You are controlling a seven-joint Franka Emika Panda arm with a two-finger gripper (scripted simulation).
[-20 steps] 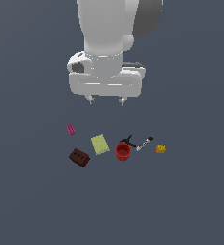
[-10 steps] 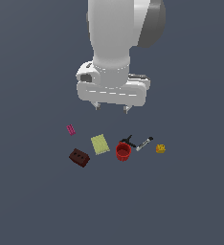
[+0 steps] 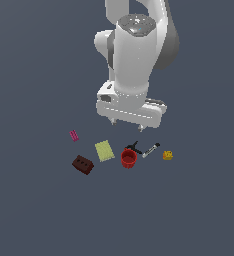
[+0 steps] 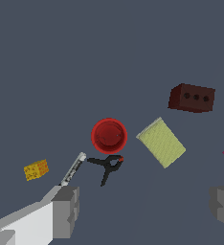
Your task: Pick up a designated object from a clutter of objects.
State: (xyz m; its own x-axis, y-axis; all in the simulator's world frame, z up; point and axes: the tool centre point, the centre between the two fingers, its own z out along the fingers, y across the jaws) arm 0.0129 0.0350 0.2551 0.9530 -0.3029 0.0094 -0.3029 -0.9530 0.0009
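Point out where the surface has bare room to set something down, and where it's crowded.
Bare: between pink piece and yellow-green pad, and outside the brown brick and yellow block. Crowded: red cup, black clamp, grey stick.

plain dark grey-blue floor [image 3: 34, 210], flat, unmarked

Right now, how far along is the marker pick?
Done: nothing grasped; the gripper is open and empty above the clutter. In hand: the approach, with the marker lying flat between the red cup and yellow block. Left: descend, close on the marker without catching the black clamp, and lift.
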